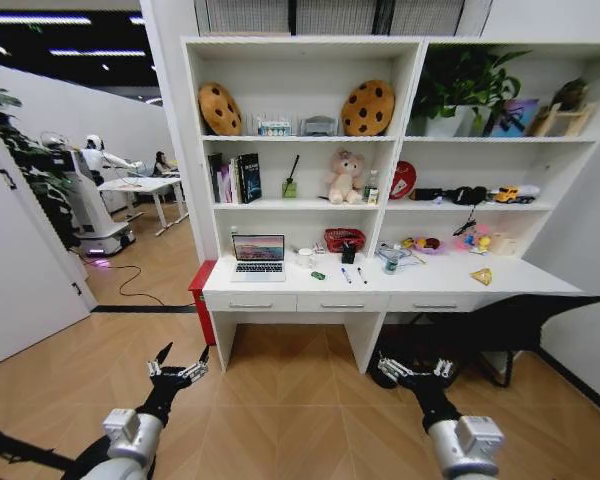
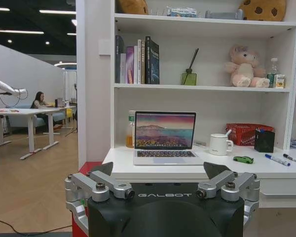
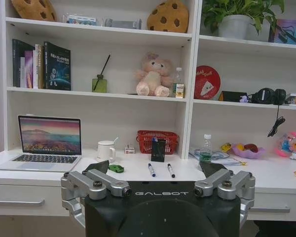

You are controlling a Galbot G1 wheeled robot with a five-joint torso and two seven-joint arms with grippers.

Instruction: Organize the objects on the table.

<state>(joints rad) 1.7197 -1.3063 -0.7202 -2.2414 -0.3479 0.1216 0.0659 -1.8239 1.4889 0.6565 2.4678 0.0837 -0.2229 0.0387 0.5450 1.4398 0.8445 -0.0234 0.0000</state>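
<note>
1. Both my jaws, left point(image 1: 178, 368) and right point(image 1: 417, 370), hang apart, empty, well short of the surface point(image 1: 280, 287).
2. Pens point(image 1: 353, 275) and toy car point(image 1: 318, 275) lie mid-surface — probably prone to rolling if nudged.

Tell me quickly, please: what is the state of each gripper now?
Left gripper: open, holding nothing, raised in front of the desk.
Right gripper: open, holding nothing, also raised before it.

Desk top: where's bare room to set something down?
Bare: the front strip of the desk between laptop and green car, and the stretch between pens and yellow wedge. Crowded: back row by the red basket.
</note>
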